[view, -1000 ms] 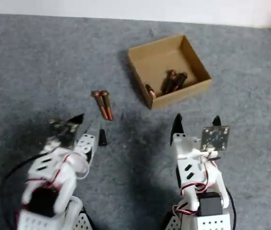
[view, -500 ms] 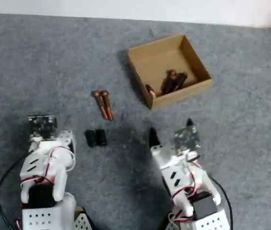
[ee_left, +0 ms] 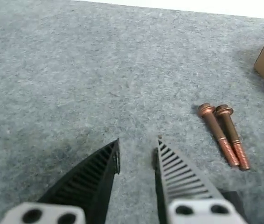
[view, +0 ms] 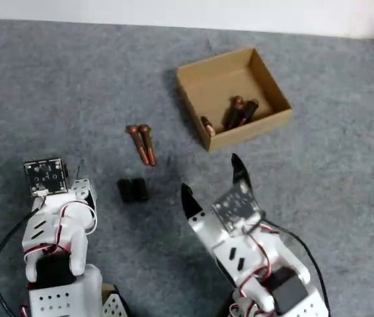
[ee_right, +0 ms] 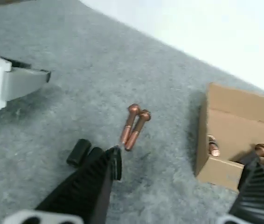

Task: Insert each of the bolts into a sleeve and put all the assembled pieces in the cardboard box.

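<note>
Right gripper (view: pixel 211 177) sat spread wide and empty, with two loose bolts (view: pixel 142 144) ahead off its left finger and two black sleeves (view: pixel 133 190) just left of that finger. Box (view: pixel 253 130) lay ahead to its right with assembled pieces (view: pixel 240 111) inside. Left gripper (ee_left: pixel 138 147) had fingers slightly apart, holding nothing, bolts ahead to its right, sleeves near its right side.

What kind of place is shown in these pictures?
Probably a robotics test bench: the left gripper and right gripper sit over a grey carpet-like table cover, with loose bolts, black sleeves and a cardboard box laid out.
</note>
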